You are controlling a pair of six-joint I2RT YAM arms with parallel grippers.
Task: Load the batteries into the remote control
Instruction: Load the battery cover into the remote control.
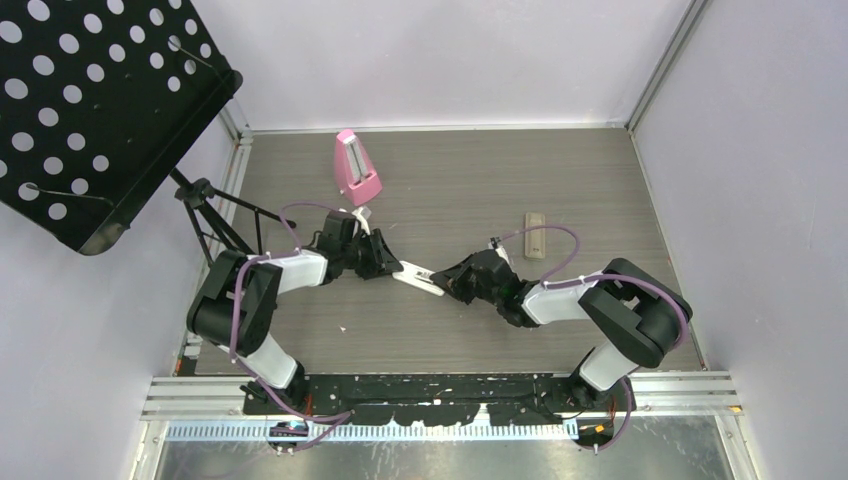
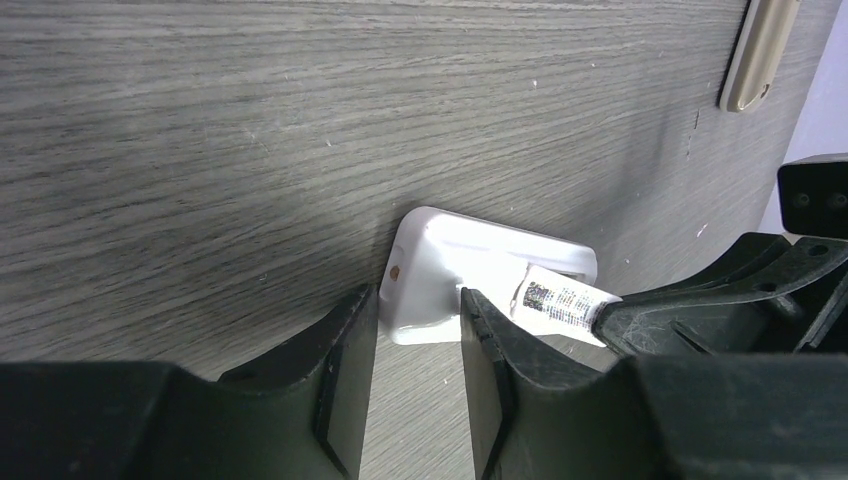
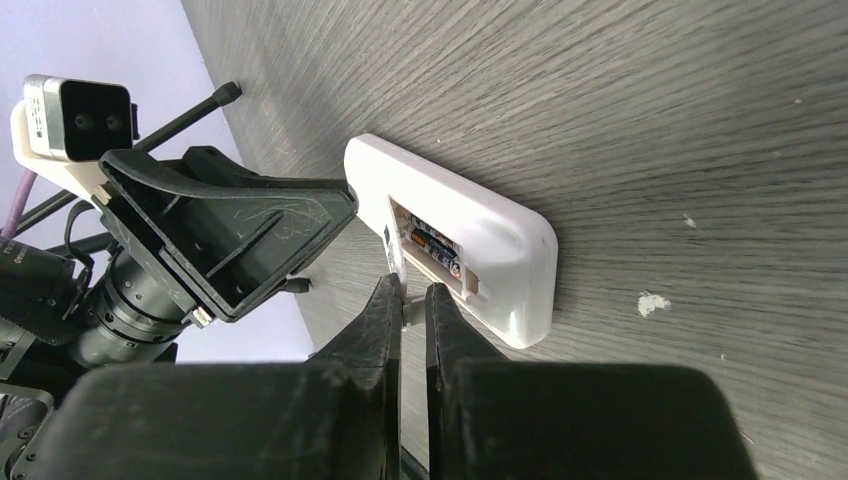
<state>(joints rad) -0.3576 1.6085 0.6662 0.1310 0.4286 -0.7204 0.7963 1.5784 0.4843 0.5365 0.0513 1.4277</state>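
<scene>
The right gripper (image 3: 412,290), jaws pressed nearly together, noses the open compartment of the white remote (image 3: 470,235), where a dark battery (image 3: 435,248) lies (label too small to read). The left gripper (image 2: 418,300) is spread around the remote's end. Beyond: a beige strip (image 1: 535,235), then a pink metronome (image 1: 355,165)

The left gripper (image 2: 417,296) and right gripper (image 3: 412,290) are closing in on the remote control (image 3: 480,215) from opposite ends, leaving only its long sides approachable; the right fingers are blocking the open battery bay (image 3: 435,248); a pink metronome (image 1: 355,168) is standing well behind; a beige strip (image 1: 535,235) is lying far right; bare table (image 1: 450,180) is stretching between them; the music stand (image 1: 90,110) is overhanging the left corner, its legs (image 1: 215,215) crowding the left arm.
</scene>
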